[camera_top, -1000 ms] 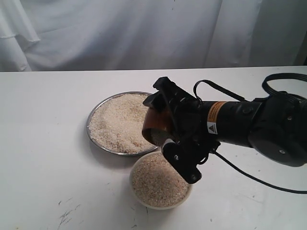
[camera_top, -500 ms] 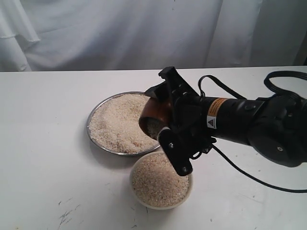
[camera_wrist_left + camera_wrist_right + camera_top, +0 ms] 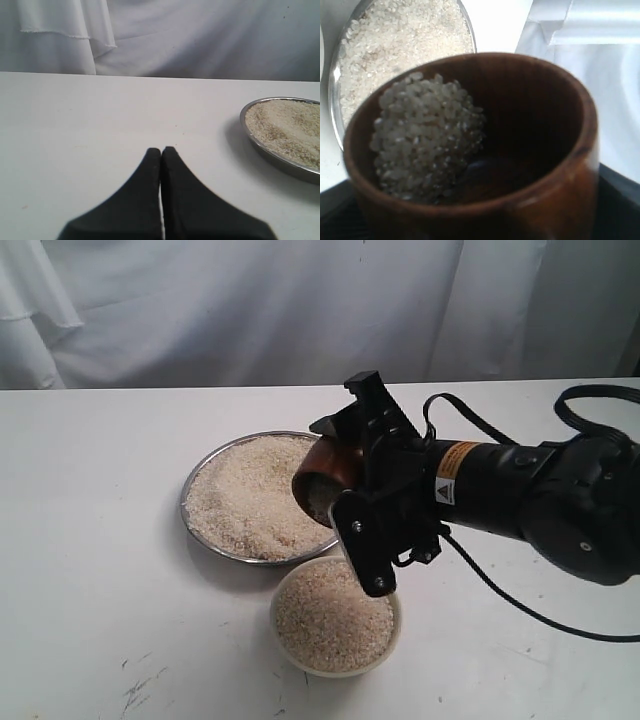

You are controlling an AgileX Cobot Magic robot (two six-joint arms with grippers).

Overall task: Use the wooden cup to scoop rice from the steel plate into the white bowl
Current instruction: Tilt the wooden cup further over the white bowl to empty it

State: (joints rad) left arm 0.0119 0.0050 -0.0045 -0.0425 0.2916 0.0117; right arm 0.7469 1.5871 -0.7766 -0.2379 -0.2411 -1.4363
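Note:
The steel plate (image 3: 186,508) lies mid-table, heaped with rice (image 3: 245,495). In front of it stands the white bowl (image 3: 281,640), filled with rice too. My right gripper (image 3: 345,485) is shut on the wooden cup (image 3: 325,472), which it holds tilted on its side above the plate's near right rim and just behind the bowl. Inside the cup (image 3: 560,165) a clump of rice (image 3: 425,135) clings to the lower wall, and the plate (image 3: 335,90) shows beyond it. My left gripper (image 3: 161,150) is shut on nothing, well above bare table, with the plate (image 3: 272,152) off to one side.
A white tabletop (image 3: 90,570) carries everything; faint dark scuffs (image 3: 140,685) mark its front left. A white curtain (image 3: 250,310) hangs behind. Black cables (image 3: 520,610) trail from the right arm over the table's right side.
The right gripper has rolled its wrist and risen slightly with the cup, shifting back from over the bowl toward the plate's rim. Plate and bowl have stayed put.

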